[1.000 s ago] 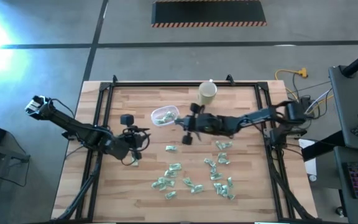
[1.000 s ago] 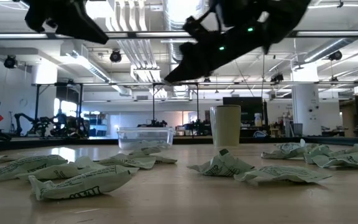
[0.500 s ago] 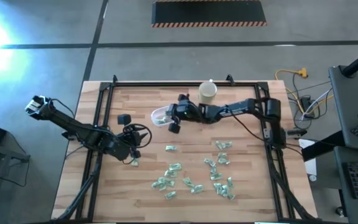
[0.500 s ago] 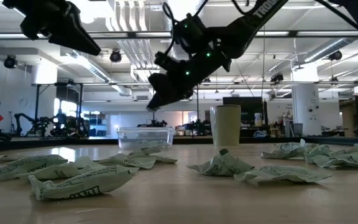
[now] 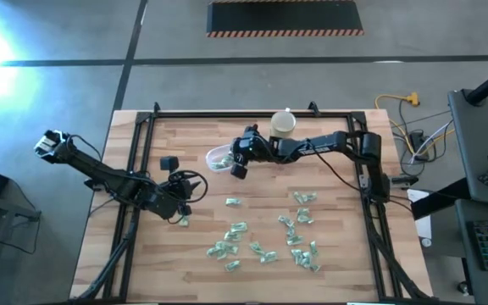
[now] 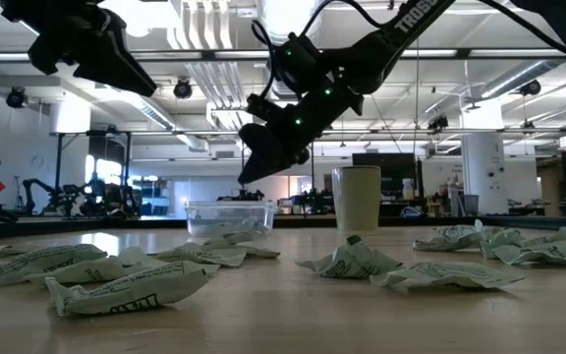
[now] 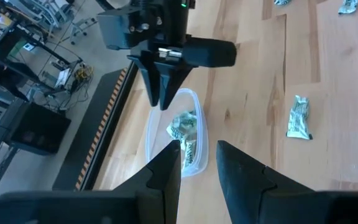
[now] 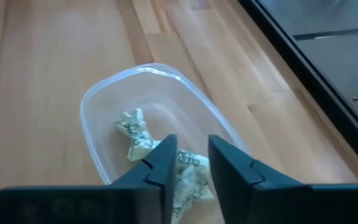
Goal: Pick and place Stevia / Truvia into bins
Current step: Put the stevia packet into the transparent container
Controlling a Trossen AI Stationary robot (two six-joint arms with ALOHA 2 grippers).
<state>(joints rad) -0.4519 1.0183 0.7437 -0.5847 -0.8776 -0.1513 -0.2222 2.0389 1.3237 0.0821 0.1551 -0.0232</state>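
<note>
The clear tub [image 5: 219,156] stands left of the beige cup [image 5: 283,126] near the table's far edge. Two crumpled green-white sachets [image 8: 132,132] lie in it. My right gripper [image 5: 233,158] hangs just above the tub's right part, fingers pointing down with a narrow gap [image 8: 193,155] and nothing between them. Many more sachets [image 5: 261,241] lie loose on the near half of the table. My left gripper [image 5: 185,191] hovers on the left-middle, narrowly open [image 7: 197,155], above and beside a single sachet [image 5: 182,221].
The cup [image 6: 357,197] stands close to the right of the tub [image 6: 229,214]. Black frame rails run along the table's left, right and far edges. One sachet [image 5: 233,202] lies alone in the middle. Bare wood lies between tub and sachet pile.
My right gripper has swung from the table's middle toward the far left and now stands over the tub, tipped down toward it; over the last half second it has barely shifted. The sachets on the table have stayed put.
</note>
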